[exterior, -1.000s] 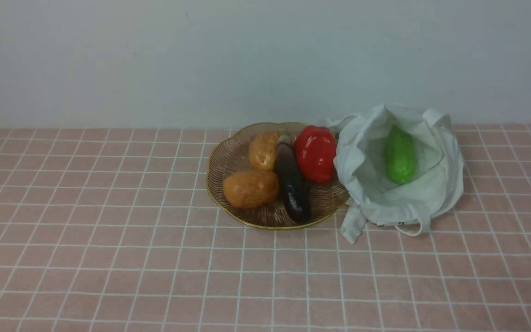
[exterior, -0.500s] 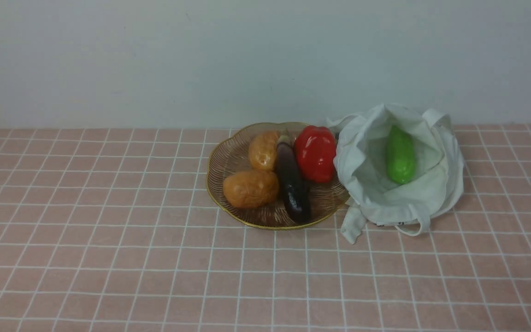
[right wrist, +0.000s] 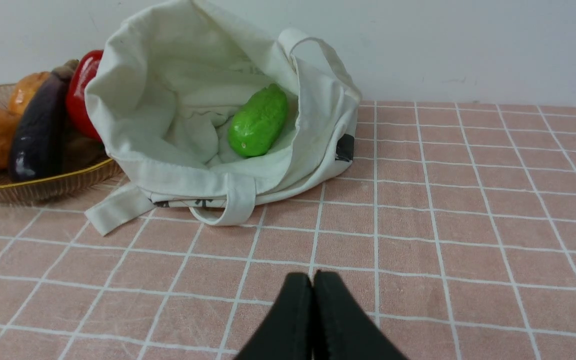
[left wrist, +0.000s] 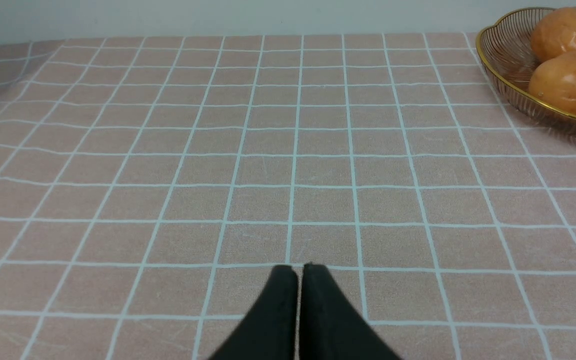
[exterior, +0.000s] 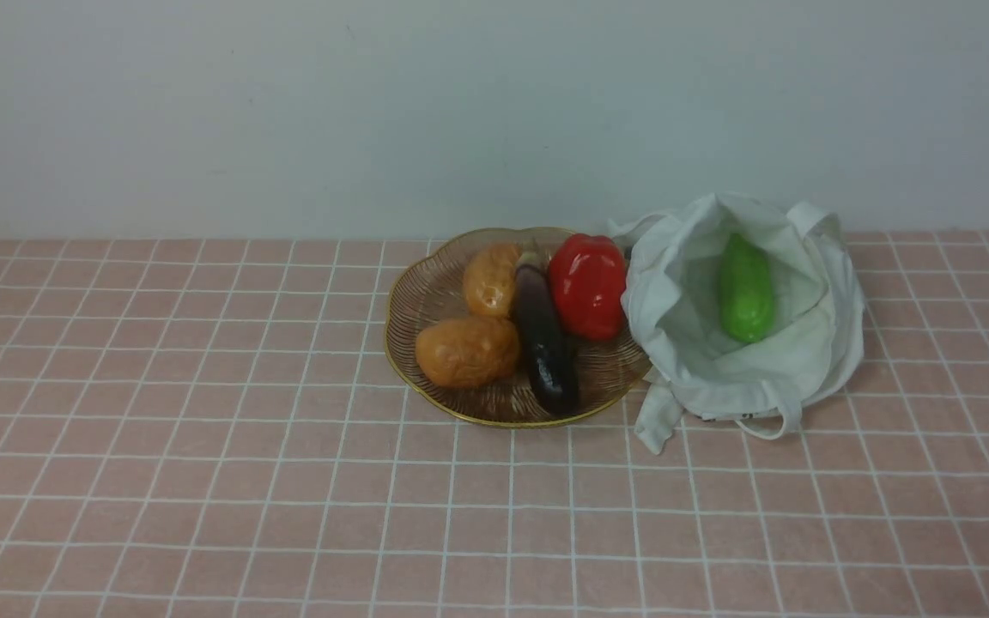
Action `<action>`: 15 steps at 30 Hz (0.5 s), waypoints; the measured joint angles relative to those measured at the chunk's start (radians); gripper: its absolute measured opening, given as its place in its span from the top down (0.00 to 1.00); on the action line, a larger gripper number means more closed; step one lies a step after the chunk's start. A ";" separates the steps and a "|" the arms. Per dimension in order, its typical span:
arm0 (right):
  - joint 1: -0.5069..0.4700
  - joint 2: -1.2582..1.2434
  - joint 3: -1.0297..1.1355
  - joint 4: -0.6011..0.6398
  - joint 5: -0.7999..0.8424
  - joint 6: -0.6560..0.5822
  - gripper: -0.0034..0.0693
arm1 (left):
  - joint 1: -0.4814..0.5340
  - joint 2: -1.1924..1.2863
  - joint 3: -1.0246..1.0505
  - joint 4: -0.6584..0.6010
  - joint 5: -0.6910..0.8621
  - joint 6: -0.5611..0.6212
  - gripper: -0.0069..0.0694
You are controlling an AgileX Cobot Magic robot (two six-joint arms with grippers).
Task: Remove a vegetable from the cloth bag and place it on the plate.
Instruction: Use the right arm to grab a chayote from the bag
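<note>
One vegetable (exterior: 745,292) inside cloth bag (exterior: 718,378), bag edge seemingly touching plate (exterior: 430,292) rim.

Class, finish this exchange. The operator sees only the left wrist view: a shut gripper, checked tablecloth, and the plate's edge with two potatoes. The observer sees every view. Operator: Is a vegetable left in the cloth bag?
Observer: Yes, a green vegetable lies inside the open cloth bag.
Operator: Where is the bag from the plate?
Observer: On the robot's right of the plate, its cloth meeting the rim.
Operator: What else is on the plate?
Observer: An eggplant and a red bell pepper.
</note>
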 joint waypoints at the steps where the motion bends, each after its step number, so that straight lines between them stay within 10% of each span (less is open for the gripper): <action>1: 0.000 0.000 0.001 0.033 -0.005 0.017 0.97 | 0.000 0.000 0.000 0.000 0.000 0.000 0.92; 8: -0.001 0.000 0.008 0.624 -0.088 0.301 0.97 | 0.000 0.000 0.000 0.000 0.000 0.000 0.92; 15: -0.001 0.000 0.008 0.806 -0.103 0.318 0.97 | 0.000 0.000 0.000 0.000 0.000 0.000 0.92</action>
